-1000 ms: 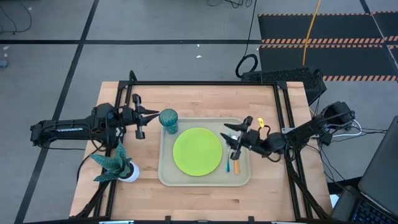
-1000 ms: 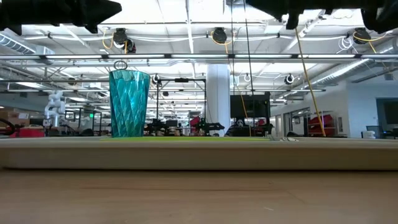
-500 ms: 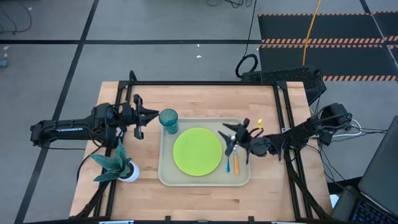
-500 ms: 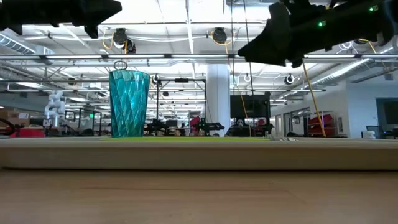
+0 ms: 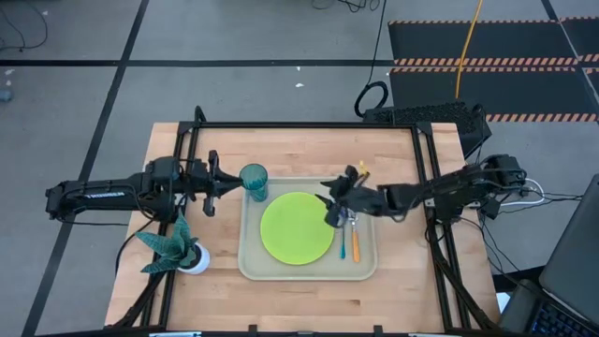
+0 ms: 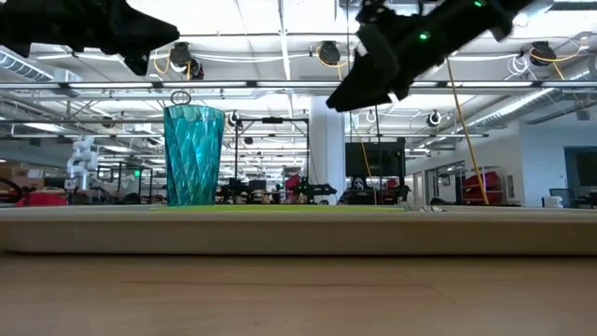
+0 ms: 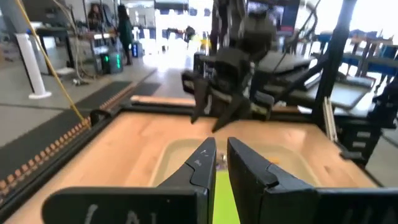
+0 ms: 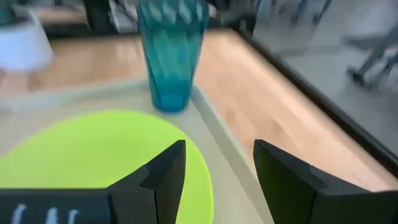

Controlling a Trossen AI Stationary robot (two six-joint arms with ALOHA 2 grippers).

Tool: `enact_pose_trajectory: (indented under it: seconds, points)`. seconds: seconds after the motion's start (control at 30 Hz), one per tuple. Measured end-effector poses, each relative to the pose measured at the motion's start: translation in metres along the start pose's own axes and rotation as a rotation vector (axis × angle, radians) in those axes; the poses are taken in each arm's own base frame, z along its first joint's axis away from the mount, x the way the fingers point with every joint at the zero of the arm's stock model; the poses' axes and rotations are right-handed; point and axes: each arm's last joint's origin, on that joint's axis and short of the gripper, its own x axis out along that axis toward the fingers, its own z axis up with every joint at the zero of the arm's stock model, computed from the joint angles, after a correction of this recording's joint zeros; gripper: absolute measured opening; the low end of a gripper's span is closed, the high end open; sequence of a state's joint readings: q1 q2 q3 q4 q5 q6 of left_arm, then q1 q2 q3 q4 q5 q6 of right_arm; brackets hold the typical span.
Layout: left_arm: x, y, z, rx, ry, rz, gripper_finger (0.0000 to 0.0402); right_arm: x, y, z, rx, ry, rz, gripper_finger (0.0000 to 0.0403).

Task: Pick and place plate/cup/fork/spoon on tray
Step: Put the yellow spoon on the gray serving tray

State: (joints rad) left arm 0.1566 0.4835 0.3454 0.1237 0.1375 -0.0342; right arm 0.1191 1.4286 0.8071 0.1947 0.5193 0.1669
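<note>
Fingers [image 8: 168,180] of right gripper [image 5: 335,201] spread over lime-green plate [image 5: 297,227], left gripper [image 5: 214,180] nearly pressed together, empty

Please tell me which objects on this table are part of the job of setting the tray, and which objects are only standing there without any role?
Part of the job:
- tray
- plate, on the tray
- cup, at the tray's corner
- fork and spoon, side by side on the tray beside the plate

Only standing there:
- potted plant, on the table outside the tray
</note>
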Motion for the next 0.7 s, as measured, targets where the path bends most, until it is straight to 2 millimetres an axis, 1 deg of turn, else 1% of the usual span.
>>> enact_pose_trajectory:
  seconds: [0.1,0.2,0.3,0.47,0.6,0.7]
  points:
    - [-0.001,0.000,0.003,0.027,0.048,0.001,0.0042,0.004,-0.004,0.014,-0.035,0.116,0.008,0.0183]
    - [-0.003,-0.001,0.007,0.053,0.099,0.000,0.0042,0.004,-0.009,0.020,-0.009,0.232,0.047,0.0183]
    - [-0.004,-0.001,0.008,0.069,0.126,-0.001,0.0042,0.000,-0.016,0.014,0.035,0.411,0.066,0.0183]
    - [-0.004,-0.002,0.008,0.092,0.129,-0.039,0.0042,-0.010,-0.023,-0.006,0.080,0.678,0.024,0.0183]
    - [-0.004,-0.003,0.007,0.101,0.144,-0.076,0.0042,-0.017,-0.027,-0.015,0.092,0.799,-0.037,0.0183]
    - [-0.005,-0.003,0.006,0.101,0.146,-0.076,0.0042,-0.018,-0.027,-0.015,0.115,0.805,-0.028,0.0183]
